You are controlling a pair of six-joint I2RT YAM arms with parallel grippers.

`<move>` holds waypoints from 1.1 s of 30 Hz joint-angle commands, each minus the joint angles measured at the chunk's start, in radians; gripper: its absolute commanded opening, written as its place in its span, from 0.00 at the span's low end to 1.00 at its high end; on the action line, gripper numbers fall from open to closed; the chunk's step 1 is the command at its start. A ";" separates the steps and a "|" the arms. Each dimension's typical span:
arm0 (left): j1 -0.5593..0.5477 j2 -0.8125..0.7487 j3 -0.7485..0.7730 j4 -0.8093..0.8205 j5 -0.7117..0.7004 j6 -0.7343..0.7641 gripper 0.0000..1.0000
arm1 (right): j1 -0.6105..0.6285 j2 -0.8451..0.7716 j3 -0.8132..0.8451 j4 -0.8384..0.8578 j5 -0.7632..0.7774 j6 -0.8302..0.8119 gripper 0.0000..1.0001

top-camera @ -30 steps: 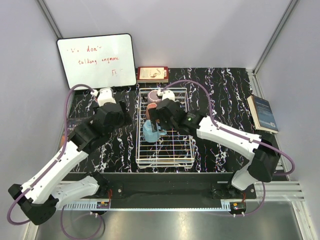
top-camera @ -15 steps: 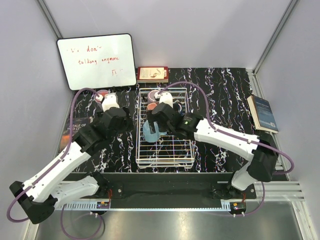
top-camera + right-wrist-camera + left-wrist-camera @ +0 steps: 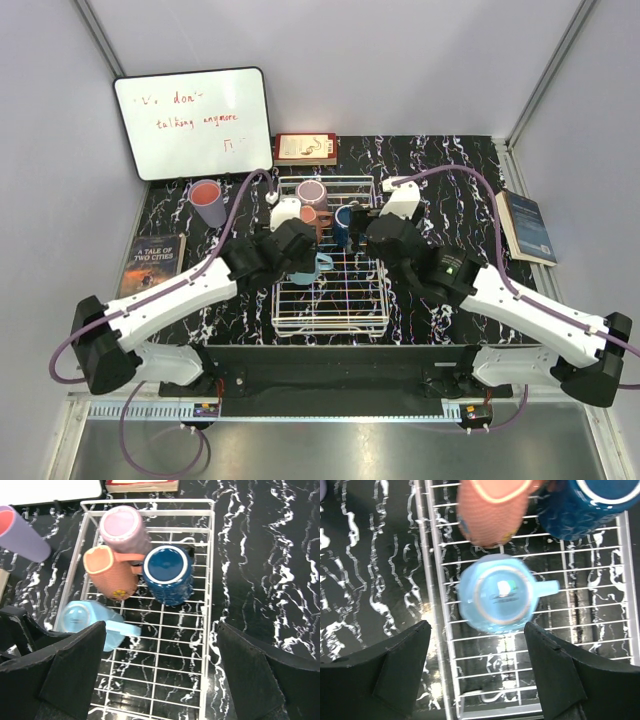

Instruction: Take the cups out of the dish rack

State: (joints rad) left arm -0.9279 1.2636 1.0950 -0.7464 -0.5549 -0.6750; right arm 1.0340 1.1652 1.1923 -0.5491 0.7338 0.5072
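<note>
The white wire dish rack [image 3: 330, 318] stands mid-table. It holds a mauve cup [image 3: 312, 191], a terracotta mug [image 3: 309, 214], a dark blue cup [image 3: 342, 222] and a light blue mug [image 3: 322, 266], all upside down. My left gripper [image 3: 300, 260] is open and empty, hovering over the light blue mug [image 3: 497, 597] at the rack's left side. My right gripper [image 3: 363, 232] is open and empty above the rack's right part, with the dark blue cup [image 3: 167, 573] ahead of it. A lavender cup with a salmon inside [image 3: 207, 203] stands on the table to the left of the rack.
A whiteboard [image 3: 193, 120] leans at the back left and a red book [image 3: 306, 149] lies behind the rack. Another book [image 3: 155, 263] lies at the left edge and a blue one [image 3: 525, 227] at the right edge.
My left gripper left the lavender cup on the table at the far left and swung right over the light blue mug. My right gripper drew back from that mug towards the right.
</note>
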 commanded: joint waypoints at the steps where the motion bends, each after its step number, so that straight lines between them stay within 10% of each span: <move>1: -0.012 0.039 0.055 0.073 -0.002 -0.015 0.81 | 0.006 -0.018 -0.040 -0.015 0.061 0.027 1.00; 33: 0.003 0.278 0.042 0.220 0.018 0.031 0.82 | 0.005 -0.032 -0.100 -0.009 0.029 0.047 1.00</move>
State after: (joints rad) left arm -0.9329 1.5402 1.1328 -0.6048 -0.5266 -0.6617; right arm 1.0344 1.1488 1.0912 -0.5735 0.7429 0.5327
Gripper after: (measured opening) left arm 0.844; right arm 0.994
